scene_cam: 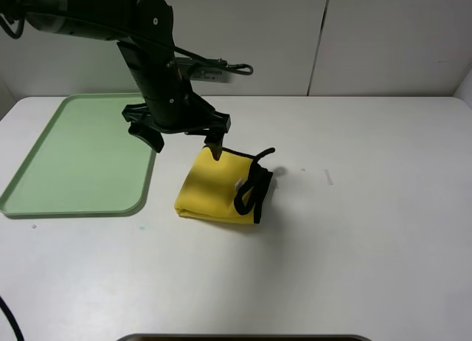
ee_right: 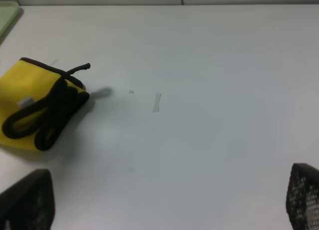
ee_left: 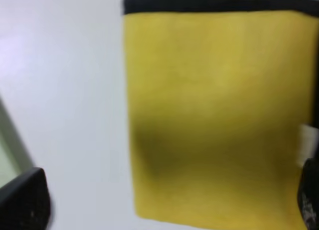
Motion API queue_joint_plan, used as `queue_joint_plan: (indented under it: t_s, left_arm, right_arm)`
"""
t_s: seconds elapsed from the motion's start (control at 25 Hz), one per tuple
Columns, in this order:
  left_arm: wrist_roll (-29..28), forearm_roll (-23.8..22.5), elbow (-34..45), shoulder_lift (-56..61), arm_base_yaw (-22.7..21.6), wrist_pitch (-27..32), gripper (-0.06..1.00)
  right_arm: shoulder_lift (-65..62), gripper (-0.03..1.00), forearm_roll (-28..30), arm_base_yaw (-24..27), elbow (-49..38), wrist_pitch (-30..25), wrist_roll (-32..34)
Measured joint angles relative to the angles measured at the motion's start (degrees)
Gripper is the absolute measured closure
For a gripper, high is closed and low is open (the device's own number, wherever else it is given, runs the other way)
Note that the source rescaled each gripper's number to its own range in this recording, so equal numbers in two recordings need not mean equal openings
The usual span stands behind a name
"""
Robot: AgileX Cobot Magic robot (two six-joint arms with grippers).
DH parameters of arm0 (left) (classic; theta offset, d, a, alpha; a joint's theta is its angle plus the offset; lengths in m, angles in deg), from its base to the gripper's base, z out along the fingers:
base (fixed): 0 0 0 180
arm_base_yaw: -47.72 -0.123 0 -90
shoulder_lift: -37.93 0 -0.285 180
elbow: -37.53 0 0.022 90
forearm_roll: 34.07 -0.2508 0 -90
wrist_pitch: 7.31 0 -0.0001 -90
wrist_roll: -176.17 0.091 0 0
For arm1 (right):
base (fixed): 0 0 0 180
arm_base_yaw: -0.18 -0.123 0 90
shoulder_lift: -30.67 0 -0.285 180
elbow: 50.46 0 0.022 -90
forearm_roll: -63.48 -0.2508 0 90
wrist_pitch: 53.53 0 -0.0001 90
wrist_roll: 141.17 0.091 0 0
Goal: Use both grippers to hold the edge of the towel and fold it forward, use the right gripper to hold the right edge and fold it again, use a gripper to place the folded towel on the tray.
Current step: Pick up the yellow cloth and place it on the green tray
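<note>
Exterior high: one folded towel (scene_cam: 214, 190), one tray (scene_cam: 44, 201), one left gripper (scene_cam: 186, 143).

Brightness: we see an evenly lit, bright scene, the white bench (scene_cam: 354, 230) close to washed out.
Shadows: we find soft ones under the towel (scene_cam: 221, 190) and the left arm, falling towards the camera.
Blur: our left wrist view is smeared and out of focus; the towel's edges are soft.
Focus: our right wrist view blurs the near fingertips (ee_right: 25, 202).
Glare: we see mild sheen on the bench.
</note>
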Motion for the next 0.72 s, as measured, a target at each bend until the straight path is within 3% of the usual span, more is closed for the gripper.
queue_joint_plan:
  t_s: [0.2, 0.44, 0.72]
  left_arm:
    - [0.0, 0.01, 3.69, 0.0, -0.39, -3.41, -0.05]
    - [-0.62, 1.38, 9.66, 0.0, -0.39, -11.98, -0.05]
    - [-2.98, 2.13, 10.86, -2.99, -0.39, -14.93, -0.05]
  right_arm:
    - [0.0, -0.03, 0.0, 0.0, 0.0, 0.0, 0.0]
    - [0.0, -0.03, 0.0, 0.0, 0.0, 0.0, 0.0]
    - [0.0, -0.03, 0.0, 0.0, 0.0, 0.0, 0.0]
